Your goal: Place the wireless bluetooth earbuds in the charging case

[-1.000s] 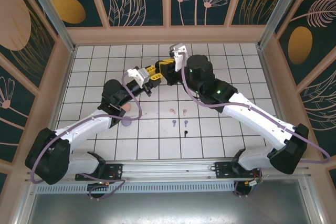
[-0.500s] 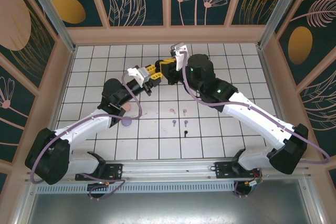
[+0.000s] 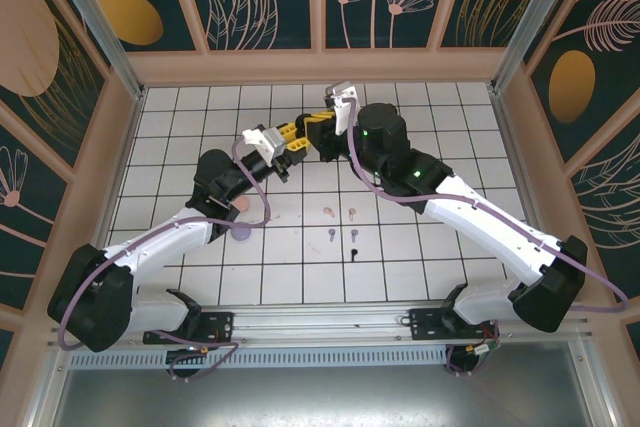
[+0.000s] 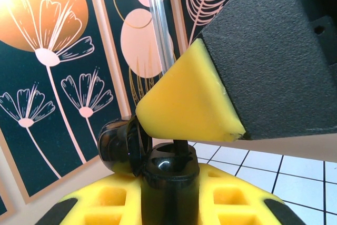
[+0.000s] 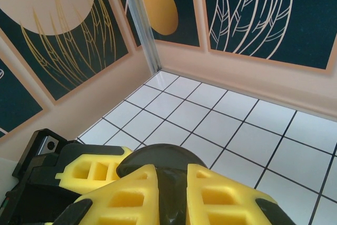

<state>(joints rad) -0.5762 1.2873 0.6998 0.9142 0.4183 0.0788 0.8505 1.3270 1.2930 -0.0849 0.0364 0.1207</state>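
**Black case in the left claw, five earbuds lying on the table**

From above, five earbuds lie on the white tiled table (image 3: 180, 127) between the two arms. There is a pale pink pair (image 3: 329, 211), a lilac pair (image 3: 331, 234) just nearer the bases, and one black earbud (image 3: 354, 253) nearest of all. Each is tiny with a short stem, and none touches another. To their left, by the left arm, rest a round pink case (image 3: 240, 205) and a round lilac case (image 3: 241, 231).

Farther back, the left claw (image 3: 293, 140) and the right claw (image 3: 318, 130) meet tip to tip.

The left wrist view gives the detail. The black charging case (image 4: 168, 177) is glossy and rounded, and its lid (image 4: 118, 146) is swung open to the left. A thin black stem (image 4: 179, 148) stands in its mouth. The left claw is clenched on this case with its yellow gridded fingers (image 4: 116, 201). Just above hangs a yellow wedge-shaped fingertip (image 4: 189, 98) of the right claw, foamy in texture, on a matte black block.

In the right wrist view a dark dome (image 5: 158, 159) sits between that claw's yellow fingers (image 5: 126, 198), which stand close together. Whether they grip anything I cannot tell.
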